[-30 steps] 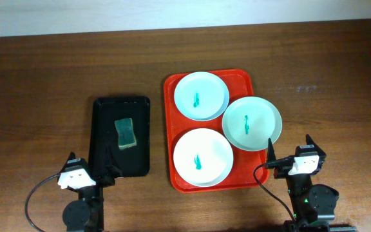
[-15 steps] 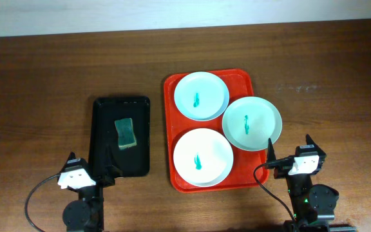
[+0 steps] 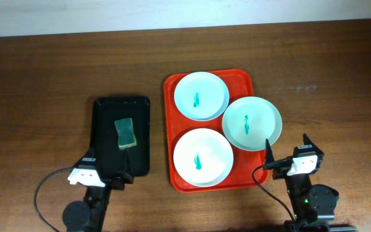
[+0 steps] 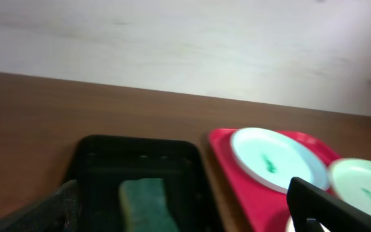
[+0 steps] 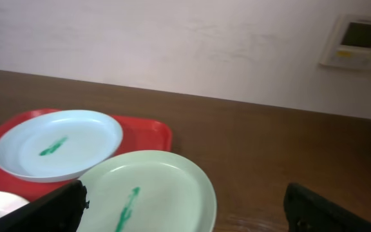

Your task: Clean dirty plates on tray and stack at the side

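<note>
Three dirty plates are seen on the red-orange tray (image 3: pixel 172 116), each marked with a teal smear at its centre; the pale blue plate (image 3: pixel 201 95) is set at the far end, the white plate (image 3: pixel 203 158) at the near end, and the mint green plate (image 3: pixel 251 122) between them, overhanging the right rim; a black tray (image 3: pixel 105 122) with a green sponge (image 3: pixel 127 132) is placed to the left on the table (image 3: pixel 44 77); the left gripper (image 4: pixel 180 193) is held at the black tray's near edge, jaws apart and empty; the right gripper (image 3: pixel 287 145) is held just beside the mint green plate, jaws apart, nothing clamped.
</note>
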